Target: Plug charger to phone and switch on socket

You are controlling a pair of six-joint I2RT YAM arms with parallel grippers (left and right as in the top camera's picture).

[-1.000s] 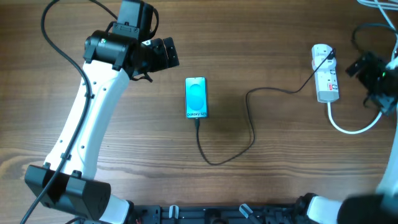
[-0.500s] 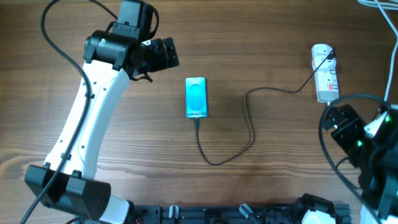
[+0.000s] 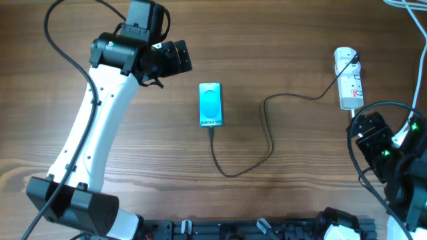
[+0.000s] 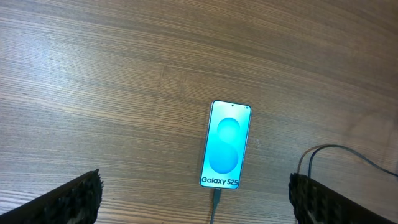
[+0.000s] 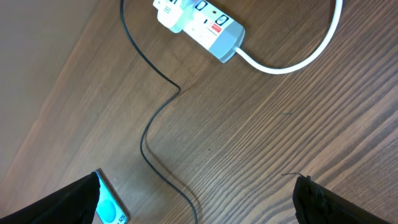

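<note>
- Left gripper (image 3: 177,59): jaws spread wide, nothing between them. It sits left of and a bit farther back than the phone, near it but apart.
- In the left wrist view we see both fingers (image 4: 68,200) at the bottom corners, with the phone (image 4: 227,144) lying between and beyond them, untouched.
- Right gripper (image 3: 368,132): jaws also wide apart and holding nothing. It is at the right edge, on the near side of the socket and not touching it.
- The right wrist view looks down past its fingers (image 5: 71,200) at the socket (image 5: 199,22) and the cable.
- Phone: flat on the table (image 3: 300,40), mid-scene, cyan screen lit, "Galaxy S25" text at its near end.
- Charger (image 3: 269,133): thin black cable whose tip meets the phone's near short edge (image 3: 212,130) and looks seated. It loops near, then right, then runs far-right up to the socket.
- Socket: far right, lying flat. The charger's white plug (image 5: 171,12) sits in its far end.
- We cannot tell the switch position.
- Thick white cord (image 5: 298,59) curves off the socket's near end.
</note>
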